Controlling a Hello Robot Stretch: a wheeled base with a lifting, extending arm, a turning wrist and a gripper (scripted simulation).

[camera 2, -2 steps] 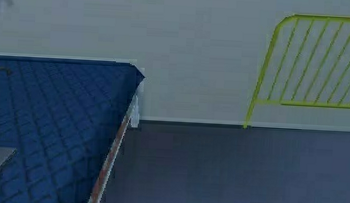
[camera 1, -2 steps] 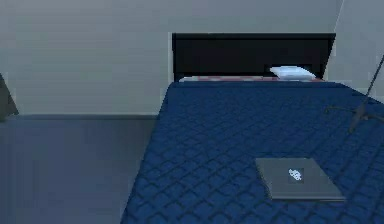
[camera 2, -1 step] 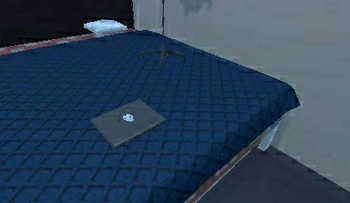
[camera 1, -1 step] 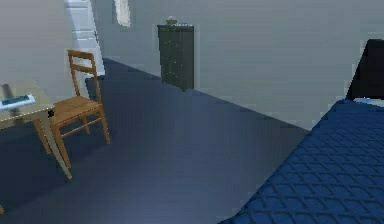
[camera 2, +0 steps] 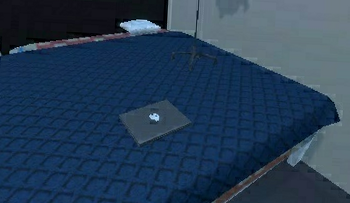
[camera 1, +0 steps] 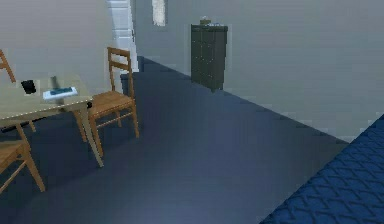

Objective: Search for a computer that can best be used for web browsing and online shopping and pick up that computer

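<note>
Pincer's state, can't tell from here, so straight to the prize: a closed grey laptop [camera 2: 154, 122] lies flat on the bed [camera 2: 50, 148], about mid-mattress on the dark blue quilted cover, a small pale emblem on its lid. Further up the cover there's a thin dark mark, too small to name. At the head end a white pillow [camera 2: 139, 26] sits against a dark headboard [camera 2: 78, 9], and a wooden frame edge [camera 2: 261, 172] runs along the near side above dark floor. Over to the forward view: that blue cover pokes in at the bottom right corner. At the left, a wooden table [camera 1: 40, 108] carries a dark mug [camera 1: 28, 87] and a flat bluish item [camera 1: 58, 93], with a wooden chair [camera 1: 115, 92] just beside it. A dark cabinet [camera 1: 209, 55] stands against the far wall.
</note>
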